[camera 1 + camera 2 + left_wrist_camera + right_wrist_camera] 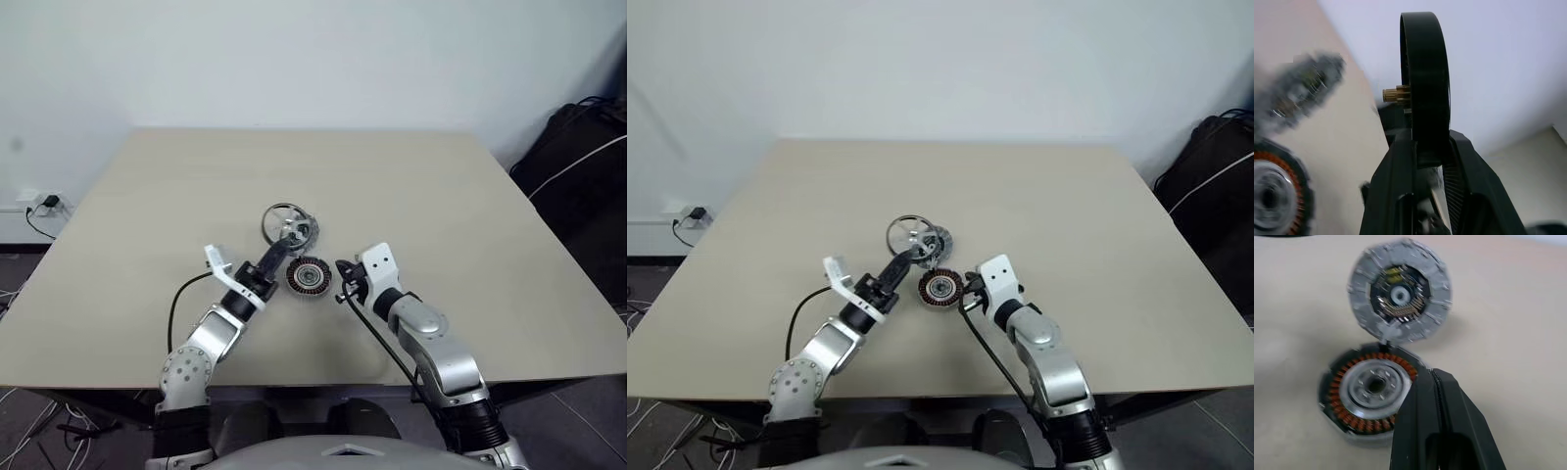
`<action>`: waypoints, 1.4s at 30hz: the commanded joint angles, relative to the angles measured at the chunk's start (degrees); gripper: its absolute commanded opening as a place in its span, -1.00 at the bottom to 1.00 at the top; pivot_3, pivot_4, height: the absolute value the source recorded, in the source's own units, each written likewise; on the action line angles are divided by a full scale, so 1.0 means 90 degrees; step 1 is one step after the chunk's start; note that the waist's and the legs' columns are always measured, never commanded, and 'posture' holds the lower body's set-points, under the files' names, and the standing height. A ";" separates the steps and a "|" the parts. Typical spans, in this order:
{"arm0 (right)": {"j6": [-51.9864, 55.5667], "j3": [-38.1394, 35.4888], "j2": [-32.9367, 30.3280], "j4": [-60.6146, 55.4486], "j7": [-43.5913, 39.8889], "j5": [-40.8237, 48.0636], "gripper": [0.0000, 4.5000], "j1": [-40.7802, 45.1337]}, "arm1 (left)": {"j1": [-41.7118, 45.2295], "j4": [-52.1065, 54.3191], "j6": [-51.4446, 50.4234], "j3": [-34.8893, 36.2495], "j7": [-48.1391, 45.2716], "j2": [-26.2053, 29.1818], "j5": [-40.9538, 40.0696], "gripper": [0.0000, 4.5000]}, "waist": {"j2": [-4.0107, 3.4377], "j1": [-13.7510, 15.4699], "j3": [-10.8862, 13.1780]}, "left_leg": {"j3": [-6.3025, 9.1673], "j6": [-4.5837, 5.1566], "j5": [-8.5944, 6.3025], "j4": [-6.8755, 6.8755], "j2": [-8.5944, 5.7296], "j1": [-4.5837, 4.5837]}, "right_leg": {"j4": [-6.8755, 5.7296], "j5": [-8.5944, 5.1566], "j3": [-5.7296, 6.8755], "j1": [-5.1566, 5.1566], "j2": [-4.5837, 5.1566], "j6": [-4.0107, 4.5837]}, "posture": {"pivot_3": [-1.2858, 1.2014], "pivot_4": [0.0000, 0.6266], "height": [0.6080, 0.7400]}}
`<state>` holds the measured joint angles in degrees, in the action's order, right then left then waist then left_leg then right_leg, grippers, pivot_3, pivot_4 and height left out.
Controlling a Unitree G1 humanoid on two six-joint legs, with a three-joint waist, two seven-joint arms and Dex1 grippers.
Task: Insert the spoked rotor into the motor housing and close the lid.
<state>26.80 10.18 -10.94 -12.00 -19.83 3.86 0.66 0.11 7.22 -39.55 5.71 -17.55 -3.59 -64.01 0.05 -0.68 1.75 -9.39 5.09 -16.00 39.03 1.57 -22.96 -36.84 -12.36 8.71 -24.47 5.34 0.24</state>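
The spoked rotor (280,219), a silver wheel with a thin dark rim, hangs above the table, just behind the motor housing. My left gripper (282,246) is shut on its rim; in the left wrist view the rotor (1424,83) stands edge-on between the fingers (1396,166), with a small brass hub on one side. The motor housing (308,278) lies on the table, its copper windings (1347,404) facing up. The round silver-grey lid (1399,296) stands tipped up at the housing's far edge. My right gripper (342,278) is shut and empty just off the housing's right side.
The beige table (441,215) has wide bare room on all sides of the parts. A black bag (578,157) sits on the floor past the table's right edge. A wall socket with a cable (44,203) is at the far left.
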 commanded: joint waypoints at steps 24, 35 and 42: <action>0.0252 -0.0338 -0.0363 -0.0918 0.0070 0.0171 -1.00 -0.0951 | 0.0959 -0.2140 -0.0487 -0.0131 0.0162 -0.0415 0.0765 -0.81 | 0.0000 0.0002 0.0002 | 0.0004 0.0005 -0.0003 0.0006 0.0002 0.0000 | 0.0000 0.0000 -0.0001 -0.0001 0.0006 -0.0001 | 0.03 -1.00 1.00; 0.0281 -0.0309 -0.0365 -0.0888 0.0081 0.0143 -1.00 -0.0900 | 0.0989 -0.2246 -0.0356 -0.0019 0.0167 -0.0420 0.0934 -0.81 | 0.0000 0.0001 0.0002 | 0.0005 0.0006 -0.0003 0.0006 0.0002 0.0000 | 0.0000 0.0000 0.0000 -0.0001 0.0009 -0.0002 | 0.03 -1.00 1.00; 0.0288 -0.0286 -0.0353 -0.0866 0.0079 0.0142 -1.00 -0.0868 | 0.0956 -0.2249 -0.0330 0.0064 0.0166 -0.0391 0.0946 -0.81 | 0.0000 -0.0005 0.0002 | 0.0005 0.0008 -0.0004 0.0007 0.0002 0.0000 | -0.0001 0.0001 0.0000 -0.0001 0.0009 -0.0002 | 0.03 -1.00 1.00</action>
<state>29.44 8.07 -14.06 -17.74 -19.47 4.89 -8.07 7.10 -13.49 -44.19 5.11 -16.02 -3.37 -56.01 0.05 -0.72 1.77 -9.35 5.16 -16.04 39.09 1.59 -22.96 -36.84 -12.35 8.71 -24.49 5.43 0.22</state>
